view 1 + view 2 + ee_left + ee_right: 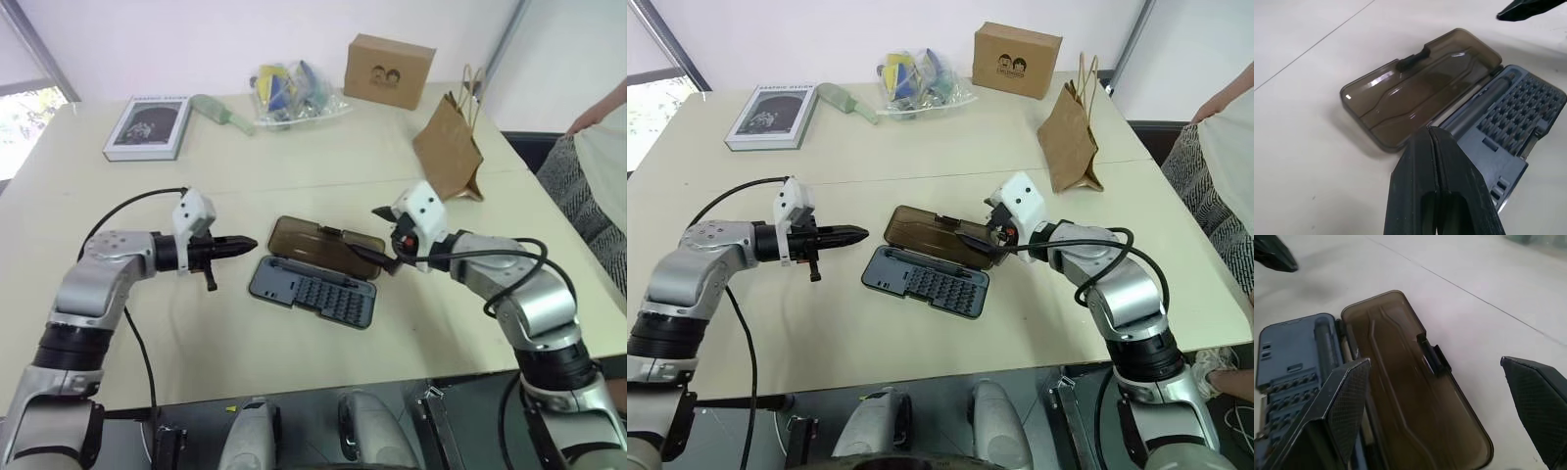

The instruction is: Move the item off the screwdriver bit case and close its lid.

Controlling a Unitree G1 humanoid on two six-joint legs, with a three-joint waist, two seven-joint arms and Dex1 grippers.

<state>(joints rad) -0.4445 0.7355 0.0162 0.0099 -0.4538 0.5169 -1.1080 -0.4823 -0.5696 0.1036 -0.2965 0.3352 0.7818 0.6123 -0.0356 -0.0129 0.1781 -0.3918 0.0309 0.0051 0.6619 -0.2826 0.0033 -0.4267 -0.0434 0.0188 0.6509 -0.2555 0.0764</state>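
Bag: the small creased brown kraft paper bag with twisted loop handles (449,152) stands upright near the table's far right edge, well apart from the case, so you can treat the first half of the job as done.
Case: the flat dark grey plastic screwdriver bit case (313,291) lies mid-table, rows of bits exposed in its tray.
Lid: the translucent smoky brown plastic lid (323,242) lies folded flat on the table on the far side of the tray, latch tab on its far edge (nothing rests on it).
Right gripper (1437,396): your black fingers are spread wide and empty, hovering over the lid's right end, probably so one finger can get under the free edge.
Left gripper (242,245): fingers pressed together on nothing, pointing at the case's left end from just beside it, likely placed to steady the tray.
Next: you need to lift the far edge and swing the lid over the hinge; the light case may slide.
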